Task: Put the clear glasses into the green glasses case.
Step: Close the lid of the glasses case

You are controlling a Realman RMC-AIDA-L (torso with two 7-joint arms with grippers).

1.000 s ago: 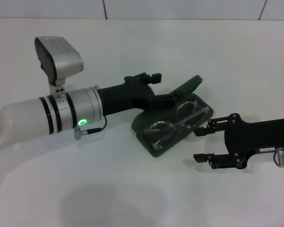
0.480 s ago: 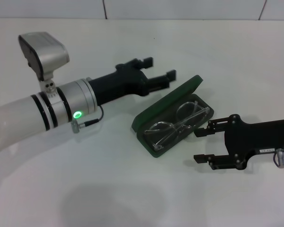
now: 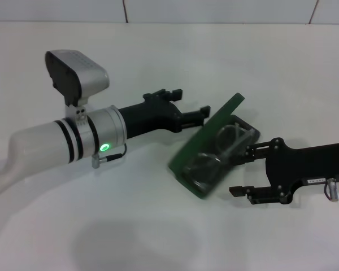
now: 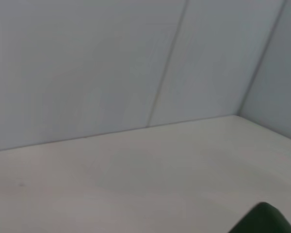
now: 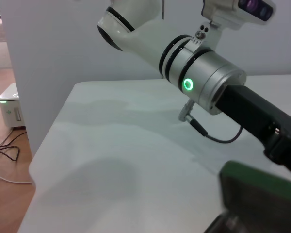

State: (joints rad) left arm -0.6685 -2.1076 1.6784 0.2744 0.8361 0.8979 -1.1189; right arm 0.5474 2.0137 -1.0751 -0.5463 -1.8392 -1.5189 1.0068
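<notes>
Left claw [image 3: 189, 104], spread, behind the dark green hard clamshell case's [image 3: 206, 155] half-lowered lid; light, stiff, slippery; push its rim; clear round-lensed glasses [image 3: 226, 145] inside; right claw [image 3: 242, 172] spread.

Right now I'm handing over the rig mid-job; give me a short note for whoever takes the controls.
Left gripper: open, holding nothing, at the back of the green glasses case's lid.
Right gripper: open, empty, low on the table beside the case's right end.
Clear glasses: already lying inside the case.
Lid: tilted partway over the glasses, not shut.
Done: glasses are in.
Left: probably press the lid fully down, then back both arms away.
</notes>
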